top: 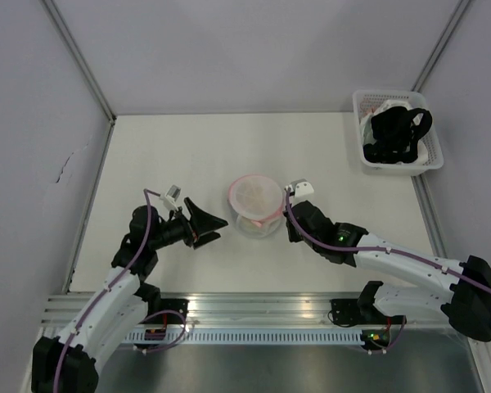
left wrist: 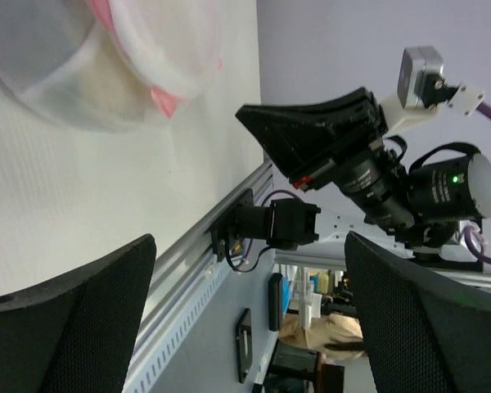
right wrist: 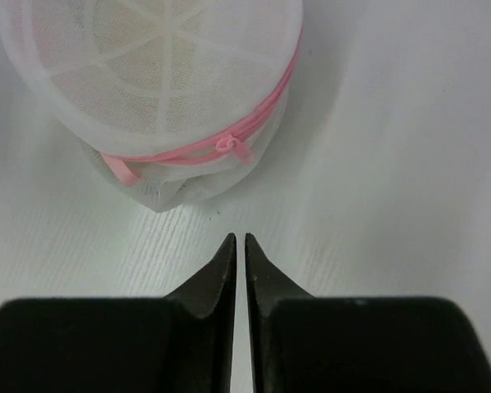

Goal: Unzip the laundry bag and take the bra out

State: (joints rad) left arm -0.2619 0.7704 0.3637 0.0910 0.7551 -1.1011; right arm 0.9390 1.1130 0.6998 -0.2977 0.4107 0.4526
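Observation:
The laundry bag point(top: 256, 205) stands on the white table between my two arms, a round white mesh pouch with pink zipper trim. The right wrist view shows it point(right wrist: 155, 90) just ahead, its pink zipper pull point(right wrist: 231, 147) on the near side. The bra is not plainly visible; only a faint pale tint shows through the mesh. My left gripper point(top: 206, 221) hovers left of the bag, wide open point(left wrist: 250, 246) and holding nothing. My right gripper point(top: 290, 223) sits to the bag's right, its fingertips a narrow slit apart point(right wrist: 238, 237), a short gap from the bag and touching nothing.
A white plastic basket point(top: 362, 123) stands at the back right corner with a black strappy garment point(top: 397, 131) in it. Grey walls close in the table on the left, back and right. A metal rail point(top: 254, 307) runs along the near edge.

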